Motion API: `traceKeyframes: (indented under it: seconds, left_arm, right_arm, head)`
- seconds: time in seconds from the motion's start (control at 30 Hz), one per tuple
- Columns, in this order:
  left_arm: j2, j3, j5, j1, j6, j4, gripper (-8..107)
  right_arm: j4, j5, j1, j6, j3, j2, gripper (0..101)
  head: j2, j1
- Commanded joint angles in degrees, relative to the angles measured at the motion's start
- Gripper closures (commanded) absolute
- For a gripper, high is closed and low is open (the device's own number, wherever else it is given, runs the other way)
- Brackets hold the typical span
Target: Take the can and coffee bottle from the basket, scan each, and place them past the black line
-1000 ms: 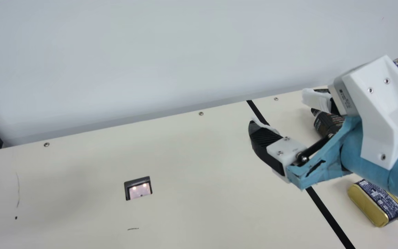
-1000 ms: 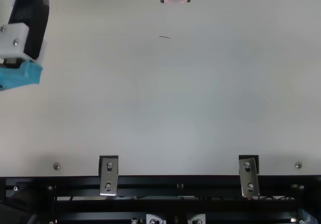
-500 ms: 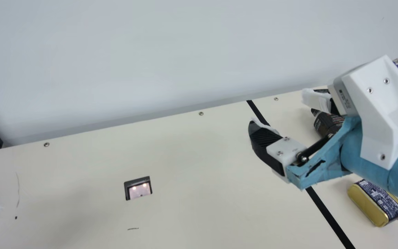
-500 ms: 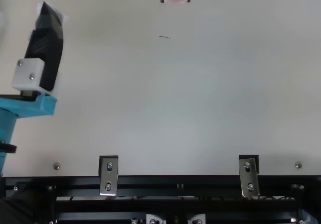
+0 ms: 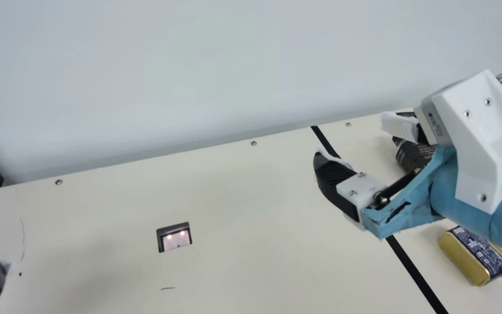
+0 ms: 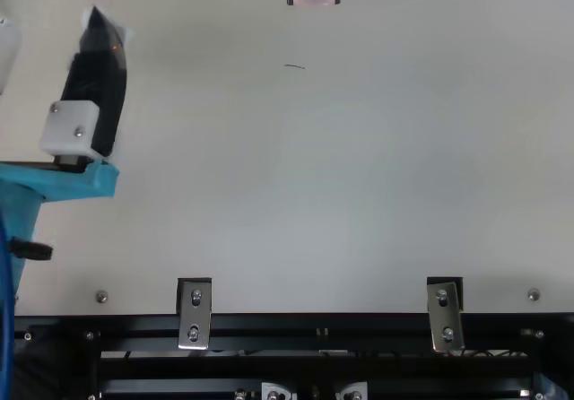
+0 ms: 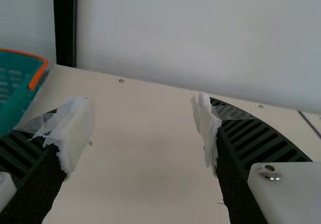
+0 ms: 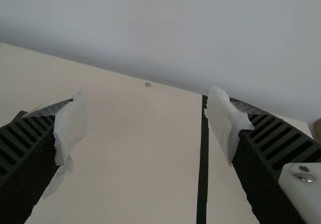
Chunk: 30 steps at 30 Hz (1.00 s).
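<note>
As my left gripper (image 6: pixel 52 32) draws back, both goods lie past the black line (image 5: pixel 412 266)

Where the black metal rail with silver brackets (image 6: pixel 314 328) runs along the near side in the top view, a blue cable (image 6: pixel 7 319) has come in at the left edge over the last second. Just beyond it I have my left gripper, which has come back toward the rail since a second ago, then shifted a little toward the middle in the last half second. It is spread wide with nothing between its fingers.

Over on my right, the gold oblong can with a dark blue printed band (image 5: pixel 475 255) rests on the cream table (image 5: pixel 242 209), past the line, in the same spot as a second ago. Farther out, between the arms, the black-framed scanner window (image 5: pixel 174 237) has two small lights glowing.

Beyond that hangs my right gripper (image 5: pixel 354 140), unmoved from the earlier frames, its fingers wide apart and holding nothing. Behind it, also past the line, is the dark coffee bottle with a printed label (image 5: pixel 408 155), partly hidden by the gripper, its place unchanged.

Toward the far left, my left wrist view catches part of a teal plastic basket with an orange rim (image 7: pixel 15 103); I can't see down into it. The pale grey wall (image 5: pixel 216 78) stands behind everything.
</note>
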<state>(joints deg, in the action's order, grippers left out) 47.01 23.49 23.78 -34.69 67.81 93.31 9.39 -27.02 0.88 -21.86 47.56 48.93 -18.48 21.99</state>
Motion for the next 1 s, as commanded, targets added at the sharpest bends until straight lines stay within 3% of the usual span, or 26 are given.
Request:
traceKeyframes:
  seconds: [0.0, 0.2, 0.47, 0.5, 0.67, 0.7, 0.8, 0.97]
  left_arm:
    - [2.88, 0.51, -0.60, 1.66, 4.71, -5.74, 9]
    - [7.20, 5.06, -6.96, 11.64, 14.20, -15.54, 9]
    - [9.61, 14.06, -21.68, 25.30, 18.79, -29.85, 9]
    - [9.67, 11.35, -16.52, 21.18, 19.24, -24.51, 9]
    - [9.67, 13.96, -21.70, 25.29, 19.46, -29.79, 9]
    - [9.79, 13.84, -21.56, 25.11, 15.09, -34.10, 9]
    - [9.76, 13.73, -19.89, 24.46, 17.25, -38.66, 9]
    - [10.61, 14.22, -16.29, 23.19, 20.73, -53.17, 9]
  right_arm:
    - [0.00, 0.00, 0.00, 0.00, 0.00, 0.00, 0]
    - [0.00, 0.00, 0.00, 0.00, 0.00, 0.00, 0]
    - [0.00, 0.00, 0.00, 0.00, 0.00, 0.00, 0]
    - [0.00, 0.00, 0.00, 0.00, 0.00, 0.00, 0]
    - [0.00, 0.00, 0.00, 0.00, 0.00, 0.00, 0]
    - [0.00, 0.00, 0.00, 0.00, 0.00, 0.00, 0]
    - [0.00, 0.00, 0.00, 0.00, 0.00, 0.00, 0]
    - [0.00, 0.00, 0.00, 0.00, 0.00, 0.00, 0]
  head:
    - [0.05, 1.62]
    - [0.05, 1.62]
    - [0.05, 1.62]
    - [0.05, 1.62]
    - [0.05, 1.62]
    - [0.05, 1.62]
    - [0.05, 1.62]
    - [0.05, 1.62]
